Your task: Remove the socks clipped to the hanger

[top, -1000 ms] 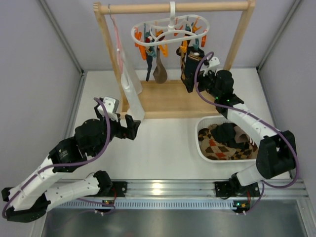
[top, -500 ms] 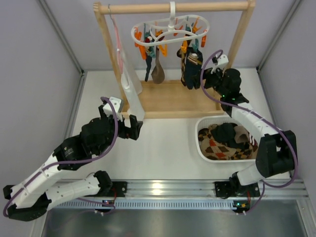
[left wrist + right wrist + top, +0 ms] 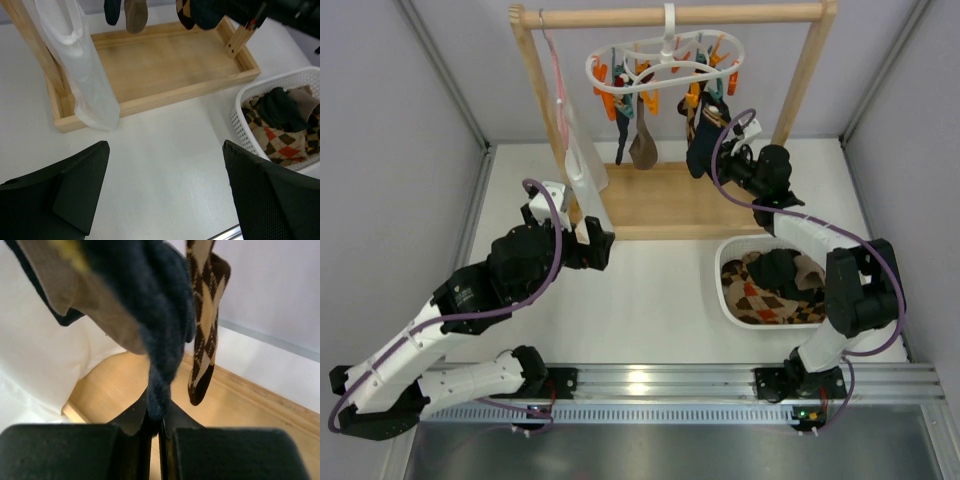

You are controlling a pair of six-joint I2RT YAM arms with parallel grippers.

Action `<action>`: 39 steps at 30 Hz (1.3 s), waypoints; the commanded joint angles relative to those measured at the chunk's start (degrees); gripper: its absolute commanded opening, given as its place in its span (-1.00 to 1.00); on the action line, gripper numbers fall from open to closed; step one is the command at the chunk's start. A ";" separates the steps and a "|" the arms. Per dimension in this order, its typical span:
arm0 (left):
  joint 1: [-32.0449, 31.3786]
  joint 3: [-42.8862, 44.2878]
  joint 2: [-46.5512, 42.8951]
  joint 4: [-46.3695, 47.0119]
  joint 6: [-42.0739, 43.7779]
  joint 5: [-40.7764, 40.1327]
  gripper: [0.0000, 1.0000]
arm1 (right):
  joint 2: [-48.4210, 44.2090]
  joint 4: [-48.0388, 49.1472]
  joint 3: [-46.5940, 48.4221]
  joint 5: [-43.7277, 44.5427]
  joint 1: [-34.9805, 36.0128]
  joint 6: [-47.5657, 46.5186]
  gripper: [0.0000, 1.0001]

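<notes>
The white hanger (image 3: 665,62) hangs by its hook from the wooden rail, its orange and teal pegs holding several socks. A dark sock and a taupe one (image 3: 642,145) dangle at the left. A dark navy sock (image 3: 165,315) hangs at the right, and my right gripper (image 3: 159,415) is shut on its lower end. Just beside it hangs a brown diamond-patterned sock (image 3: 205,340). In the top view the right gripper (image 3: 715,150) is at the foot of that right-hand bunch. My left gripper (image 3: 165,185) stands open above bare table, nothing between its fingers.
A white basket (image 3: 724,285) with several removed socks sits at the right, near the right arm. The wooden stand's base tray (image 3: 660,200) lies under the hanger. A long white cloth (image 3: 582,175) on a thin pink hanger (image 3: 557,70) hangs by the left post.
My right gripper stayed at the navy sock and went from open to shut on it. The left arm edged forward toward the stand, still open.
</notes>
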 commanded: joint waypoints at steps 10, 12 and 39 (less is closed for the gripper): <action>-0.18 29.76 18.45 1.51 -3.40 -2.17 0.97 | -14.27 14.03 -16.01 22.37 12.24 -2.24 -1.00; -0.18 37.00 23.90 1.16 -2.60 -2.70 0.97 | -16.03 11.93 -16.55 27.73 16.21 -4.52 -1.00; 3.14 76.75 62.07 1.16 19.02 -13.69 0.92 | -6.55 8.67 -3.99 55.35 44.00 -17.45 -1.00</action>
